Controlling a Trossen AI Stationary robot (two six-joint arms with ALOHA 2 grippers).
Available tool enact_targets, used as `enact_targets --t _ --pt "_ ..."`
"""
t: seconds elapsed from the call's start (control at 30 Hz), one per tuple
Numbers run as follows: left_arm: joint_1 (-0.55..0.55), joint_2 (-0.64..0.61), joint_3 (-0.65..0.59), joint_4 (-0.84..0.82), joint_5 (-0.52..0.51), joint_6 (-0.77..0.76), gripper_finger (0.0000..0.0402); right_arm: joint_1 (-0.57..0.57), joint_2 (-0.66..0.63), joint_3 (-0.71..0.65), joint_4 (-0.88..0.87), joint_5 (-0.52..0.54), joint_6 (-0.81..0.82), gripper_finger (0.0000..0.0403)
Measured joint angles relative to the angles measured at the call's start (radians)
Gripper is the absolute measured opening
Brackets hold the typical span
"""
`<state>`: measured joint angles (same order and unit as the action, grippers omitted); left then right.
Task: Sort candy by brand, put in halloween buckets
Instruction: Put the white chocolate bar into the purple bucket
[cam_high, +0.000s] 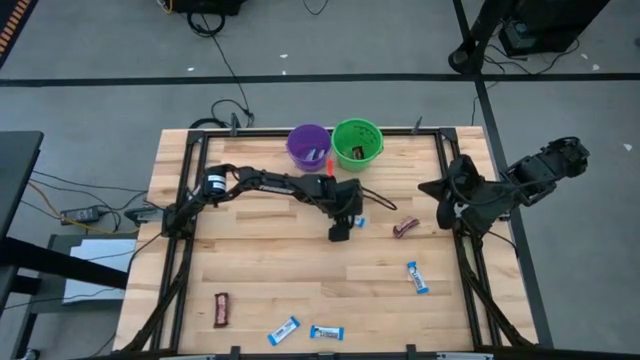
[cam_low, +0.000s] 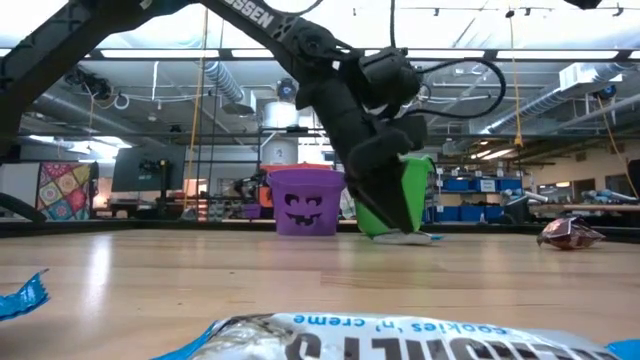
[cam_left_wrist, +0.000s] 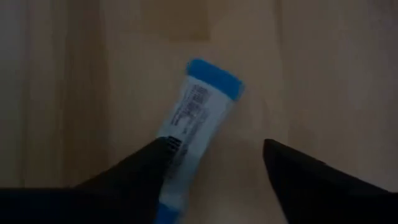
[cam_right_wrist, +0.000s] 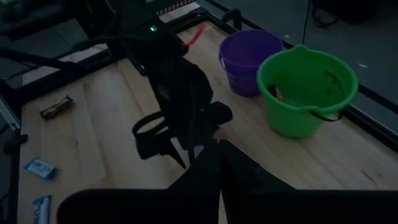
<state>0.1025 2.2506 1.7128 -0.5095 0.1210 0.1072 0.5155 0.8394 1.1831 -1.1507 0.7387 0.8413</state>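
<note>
A blue-and-white candy bar lies flat on the bench, just in front of the green bucket. The left hand is low over it with its fingers spread, one on each side, not pinching yet. The purple bucket sits touching the green one at the far edge.

Most of the job looks left. Something brown is in the green bucket, but three more blue bars and two brown bars are spread out on the bench. There is lots of open room. The right hand waits by the right edge, pressed together.
</note>
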Motion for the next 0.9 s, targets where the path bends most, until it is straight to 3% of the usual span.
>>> enact_targets --t 0.1,0.2,0.37,0.53,0.67,0.9 --pt "0.000 0.005 0.001 0.002 -0.017 -0.009 0.0321 0.007 0.000 0.000 0.007 0.000 0.000 0.0010" --pt "0.000 0.008 0.001 0.006 -0.023 -0.010 0.0337 0.008 0.000 0.000 0.006 0.001 0.000 0.0010" --pt "0.000 0.013 0.001 0.016 -0.029 0.013 0.0323 0.008 0.000 0.000 0.008 0.002 0.000 0.0010" --pt "-0.018 0.011 0.032 -0.004 -0.114 0.046 0.0300 0.008 0.000 0.000 0.013 0.003 0.001 0.0010" --pt "-0.033 0.006 0.102 -0.002 -0.135 0.100 0.0297 0.008 0.000 0.000 0.013 0.009 0.001 0.0010" --pt "-0.015 0.010 0.108 -0.040 -0.139 0.128 0.0297 0.008 0.005 0.000 0.013 0.011 0.001 0.0010"
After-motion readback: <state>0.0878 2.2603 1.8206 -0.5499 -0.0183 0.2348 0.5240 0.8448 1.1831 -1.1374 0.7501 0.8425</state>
